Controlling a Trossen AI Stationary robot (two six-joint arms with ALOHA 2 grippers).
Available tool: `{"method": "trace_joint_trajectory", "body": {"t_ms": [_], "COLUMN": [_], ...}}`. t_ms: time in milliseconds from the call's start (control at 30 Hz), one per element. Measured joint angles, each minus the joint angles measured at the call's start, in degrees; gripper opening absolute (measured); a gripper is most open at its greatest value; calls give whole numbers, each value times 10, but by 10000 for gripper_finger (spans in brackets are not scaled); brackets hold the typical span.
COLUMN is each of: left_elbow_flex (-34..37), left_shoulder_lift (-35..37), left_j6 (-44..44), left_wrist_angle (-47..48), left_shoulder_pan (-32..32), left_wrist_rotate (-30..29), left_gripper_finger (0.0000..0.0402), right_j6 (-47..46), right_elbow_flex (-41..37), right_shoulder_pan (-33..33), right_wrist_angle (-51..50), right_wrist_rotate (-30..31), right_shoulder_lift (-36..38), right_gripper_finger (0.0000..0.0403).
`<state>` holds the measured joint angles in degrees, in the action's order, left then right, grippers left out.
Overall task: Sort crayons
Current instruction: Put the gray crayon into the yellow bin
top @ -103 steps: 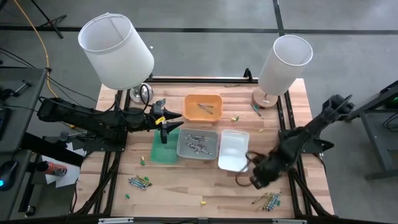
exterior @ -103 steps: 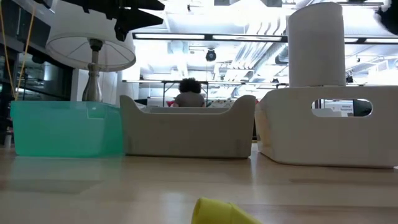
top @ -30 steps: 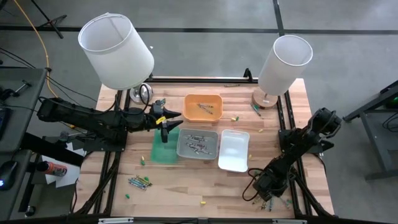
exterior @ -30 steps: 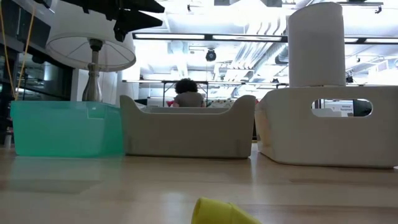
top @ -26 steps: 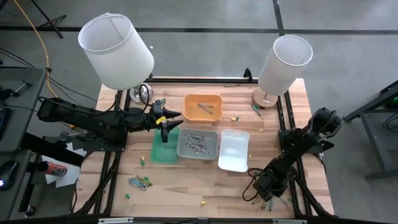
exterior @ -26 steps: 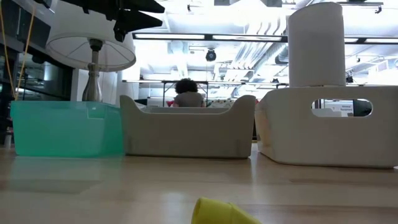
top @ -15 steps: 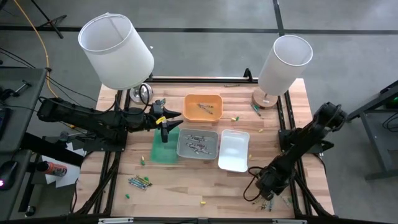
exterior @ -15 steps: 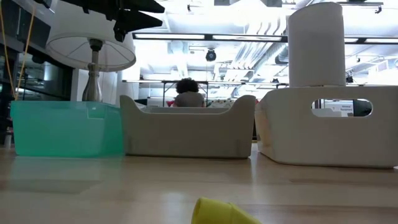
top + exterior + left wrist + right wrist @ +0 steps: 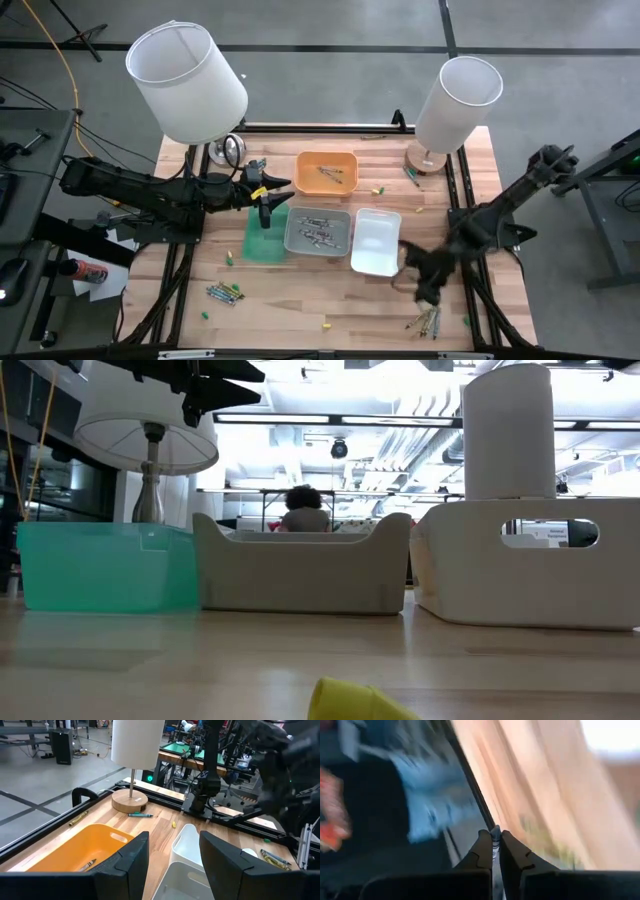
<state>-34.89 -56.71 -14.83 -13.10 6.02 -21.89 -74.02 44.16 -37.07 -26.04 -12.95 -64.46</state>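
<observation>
Crayons lie in a heap [image 9: 428, 322] at the table's near right, in another heap [image 9: 225, 292] at the near left, and singly, such as a yellow one [image 9: 350, 702]. More lie in the grey tray [image 9: 318, 232] and the orange tray [image 9: 327, 172]. My right gripper [image 9: 424, 280], blurred, hangs above the table between that heap and the white tray [image 9: 376, 241], shut on a thin grey crayon [image 9: 495, 836]. My left gripper [image 9: 172, 860] waits open over the green tray [image 9: 262, 240]. My right gripper pinches a thin grey crayon between its two fingers; a pale sliver of it [image 9: 495, 833] shows at the fingertips. The fingers slant downward and the crayon is lifted clear of the table. Blur hides which part of the crayon is held.
Two table lamps stand at the far corners, a big one at the left [image 9: 188, 82] and a slimmer one at the right [image 9: 452, 105]. Single crayons lie near the right lamp's foot [image 9: 411, 177]. Black rails [image 9: 462, 200] run along the table's sides.
My right gripper has risen from the heap of crayons at the near right, gone a little toward the white tray and rolled about its own line. The heap it covered now shows. My left arm has kept still.
</observation>
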Motion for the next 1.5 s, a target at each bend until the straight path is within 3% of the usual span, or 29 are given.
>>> {"method": "trace_joint_trajectory", "body": {"t_ms": [167,300,500,667,833,1233,1333,1500], "left_elbow_flex": [0,0,0,0,0,0,0,0], "left_shoulder_lift": [0,0,1,1,1,2,2,2], "left_j6": [-1,-1,-21,-26,-26,-11,-23,-74], "left_wrist_angle": [0,-3,-46,-101,-143,-142,-143,-213], "left_shoulder_pan": [0,0,0,0,0,0,0,0], "left_wrist_rotate": [0,0,0,10,22,22,23,112], "left_gripper_finger": [161,161,161,161,161,161,161,161], "right_j6": [193,370,526,588,614,616,616,609], "right_elbow_flex": [11,12,12,12,13,13,13,25], "right_shoulder_pan": [110,204,321,362,367,367,366,372], "right_wrist_angle": [75,224,484,604,613,613,599,551], "right_wrist_rotate": [91,144,138,133,133,135,168,232], "right_shoulder_lift": [10,-2,-26,-37,-39,-39,-39,-87], "right_gripper_finger": [0,0,0,0,0,0,0,0]}}
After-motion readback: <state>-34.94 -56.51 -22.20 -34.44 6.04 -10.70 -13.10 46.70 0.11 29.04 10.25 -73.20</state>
